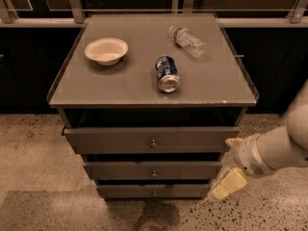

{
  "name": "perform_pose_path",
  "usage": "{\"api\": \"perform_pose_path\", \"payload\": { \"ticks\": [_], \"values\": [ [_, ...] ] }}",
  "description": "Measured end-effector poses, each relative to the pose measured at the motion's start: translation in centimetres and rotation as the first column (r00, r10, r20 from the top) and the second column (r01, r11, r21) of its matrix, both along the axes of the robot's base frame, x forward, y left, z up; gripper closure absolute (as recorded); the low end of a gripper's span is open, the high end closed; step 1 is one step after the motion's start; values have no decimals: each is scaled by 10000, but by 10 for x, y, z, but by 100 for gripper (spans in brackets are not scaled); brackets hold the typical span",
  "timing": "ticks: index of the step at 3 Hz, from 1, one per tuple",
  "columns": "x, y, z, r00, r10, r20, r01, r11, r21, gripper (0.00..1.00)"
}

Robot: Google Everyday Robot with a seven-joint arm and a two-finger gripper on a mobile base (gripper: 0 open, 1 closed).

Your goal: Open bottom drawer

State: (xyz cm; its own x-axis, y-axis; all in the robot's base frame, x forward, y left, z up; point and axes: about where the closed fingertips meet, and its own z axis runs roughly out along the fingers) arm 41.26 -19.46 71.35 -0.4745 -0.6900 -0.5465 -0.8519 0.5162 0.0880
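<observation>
The bottom drawer (pixel 154 191) is the lowest and narrowest of three dark grey drawers in the cabinet, with a tiny round metal knob (pixel 154 193) at its centre. It looks closed, or pulled out only slightly. My gripper (pixel 226 184) hangs at the end of the white arm on the right, at the right end of the middle and bottom drawers. It points down and to the left and touches neither knob.
Above are the mid-width drawer (pixel 154 170) and the widest top drawer (pixel 151 139). On the cabinet top (pixel 130 81) lie a white bowl (pixel 106 49), a blue can (pixel 167 74) on its side and a clear plastic bottle (pixel 187 41). Speckled floor (pixel 43 177) surrounds the cabinet.
</observation>
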Motion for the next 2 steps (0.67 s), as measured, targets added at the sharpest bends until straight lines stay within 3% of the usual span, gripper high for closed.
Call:
{"api": "perform_pose_path", "payload": {
  "ticks": [1,2],
  "values": [
    [3,0,-9,9999,-112,20,112,9999,43,0],
    [-4,-11,-36,9975,-639,-286,655,9962,571,0]
  ]
}}
